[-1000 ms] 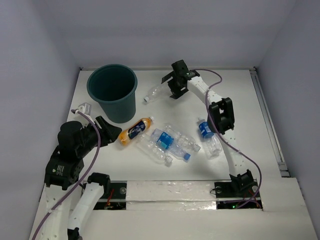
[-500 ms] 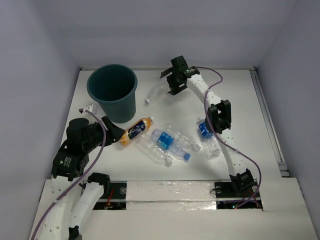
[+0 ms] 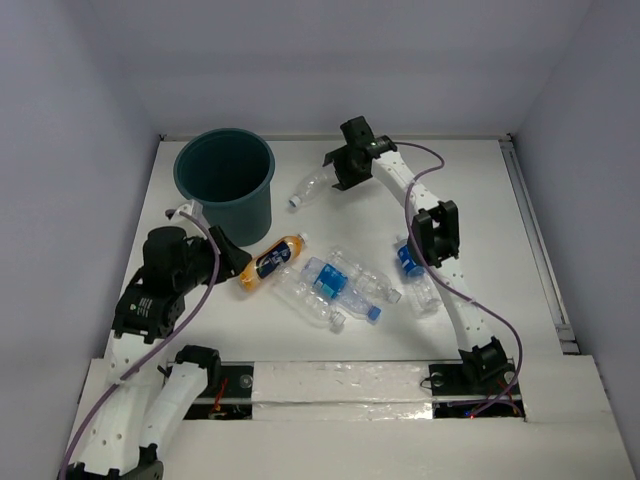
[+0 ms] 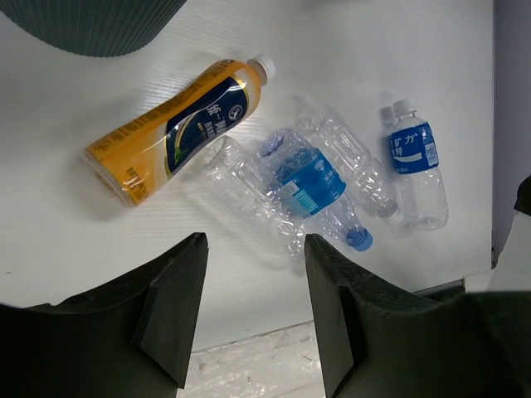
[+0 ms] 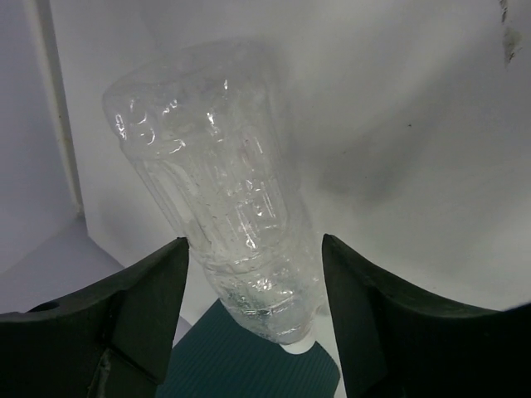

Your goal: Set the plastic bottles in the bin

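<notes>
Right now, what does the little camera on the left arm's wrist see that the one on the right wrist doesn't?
Only the left wrist view shows the orange bottle lying on its side, a crumpled blue-label bottle and a smoother blue-label bottle. Only the right wrist view shows a lone clear bottle, no label showing, gripped between that arm's jaws. Both show a bit of the dark teal bin, the white table and their own dark jaws, the left ones clamping nothing.
</notes>
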Available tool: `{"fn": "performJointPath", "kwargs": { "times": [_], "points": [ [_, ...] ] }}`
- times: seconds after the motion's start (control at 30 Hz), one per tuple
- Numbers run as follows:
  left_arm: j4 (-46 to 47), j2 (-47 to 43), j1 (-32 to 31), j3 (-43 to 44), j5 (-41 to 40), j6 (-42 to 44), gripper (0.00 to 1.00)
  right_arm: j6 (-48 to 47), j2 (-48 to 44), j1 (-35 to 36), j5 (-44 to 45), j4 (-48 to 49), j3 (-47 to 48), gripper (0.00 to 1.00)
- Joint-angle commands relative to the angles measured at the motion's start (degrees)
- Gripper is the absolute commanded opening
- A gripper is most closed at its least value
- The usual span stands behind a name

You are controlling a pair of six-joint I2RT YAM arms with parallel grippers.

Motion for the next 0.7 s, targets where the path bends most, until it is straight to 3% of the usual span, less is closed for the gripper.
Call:
{"fn": "performJointPath", "kwargs": {
  "times": [0.0, 0.2, 0.3, 0.47, 0.5, 0.6, 0.63, 0.67],
  "points": [
    [5.2, 1.8, -0.2, -0.3, 0.0, 1.2, 0.46, 1.1, -1.2, 0.0, -0.5, -0.5, -1.3, 0.67],
    [7.5, 6.4, -0.9, 1.8, 1.6, 3.3, 0.45, -1.1, -7.6, 0.0, -1.3, 4.7, -11.7, 0.61],
    [8.0, 7.8, -2.1, 2.7, 1.7, 3.8, 0.44, -5.2, -14.0, 0.0, 0.9, 10.0, -21.8, 0.56],
    [8.0, 8.0, -3.1, 2.9, 1.5, 3.8, 0.43, -15.9, -25.2, -1.3, 4.6, 16.5, -36.2, 0.56],
    [7.9, 8.0, -3.1, 2.9, 1.5, 3.7, 0.43, -17.1, -27.2, -1.9, 4.9, 19.3, -40.7, 0.58],
    [7.6, 7.8, -3.7, 3.3, 1.6, 3.5, 0.43, -22.5, -32.0, -1.9, 3.2, 21.2, -43.6, 0.85],
    [7.6, 7.6, -3.7, 3.3, 1.5, 3.4, 0.43, -23.9, -32.1, -1.9, 3.4, 20.2, -42.5, 0.99],
    [7.6, 7.5, -3.7, 3.4, 1.6, 3.2, 0.43, -24.4, -32.0, -1.9, 3.3, 19.9, -42.2, 1.0]
  ]
}}
